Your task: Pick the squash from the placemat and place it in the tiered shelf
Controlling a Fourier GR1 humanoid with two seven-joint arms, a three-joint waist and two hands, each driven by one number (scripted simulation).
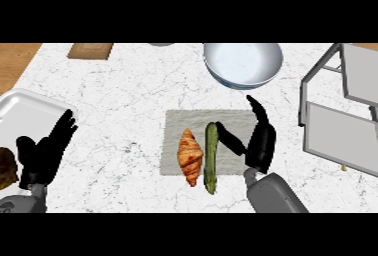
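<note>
Right hand [260, 145], fingers straight and unclenched, hovers just beside the green squash [211, 157] on the placemat [176, 124].

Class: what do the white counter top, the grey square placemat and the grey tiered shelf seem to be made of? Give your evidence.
White veined counter top: probably polished marble or similar stone, given its grey veins.
Grey square placemat: likely cloth; matte, faintly mottled, lying flat.
Grey tiered shelf: seemingly metal, from thin straight bars around flat pale panels; plastic is possible.
</note>
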